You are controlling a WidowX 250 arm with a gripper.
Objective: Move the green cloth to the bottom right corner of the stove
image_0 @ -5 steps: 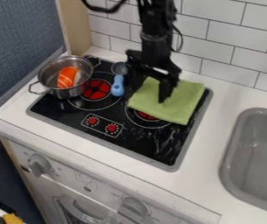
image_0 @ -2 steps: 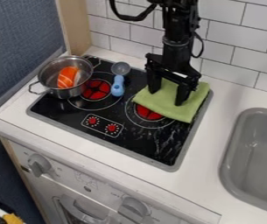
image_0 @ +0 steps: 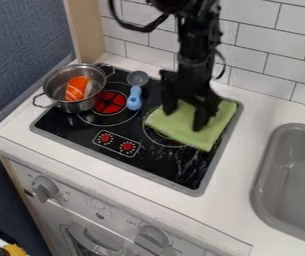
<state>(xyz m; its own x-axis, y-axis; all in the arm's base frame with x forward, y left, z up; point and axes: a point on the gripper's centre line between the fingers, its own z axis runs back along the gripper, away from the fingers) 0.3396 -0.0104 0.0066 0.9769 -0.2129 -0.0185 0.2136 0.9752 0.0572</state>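
1. Along the bottom of your camera view, two grey knobs [image_0: 153, 239] sit on the white front panel [image_0: 114, 215], one well left of the other.
2. Behind them you have the white counter [image_0: 261, 175], with a grey sink [image_0: 295, 170] to the right of the black stove [image_0: 148, 162]. Two red dials [image_0: 127, 146] show near the stove's front edge.
3. Farther back, your green cloth [image_0: 175, 125] lies over the stove's right rear part, covering most of a burner there. It is well apart from the bottom right corner.
4. Over the cloth is your gripper [image_0: 184, 120], released, its fingers spread with green fabric showing between them. The tips touch the cloth.
5. Left of the cloth is a blue-handled spoon [image_0: 134, 99]; beyond it, at the rear left, a metal pot [image_0: 76, 106] holds an orange, white-striped piece [image_0: 77, 87].
6. Farthest from you stands the white tiled wall [image_0: 275, 55].
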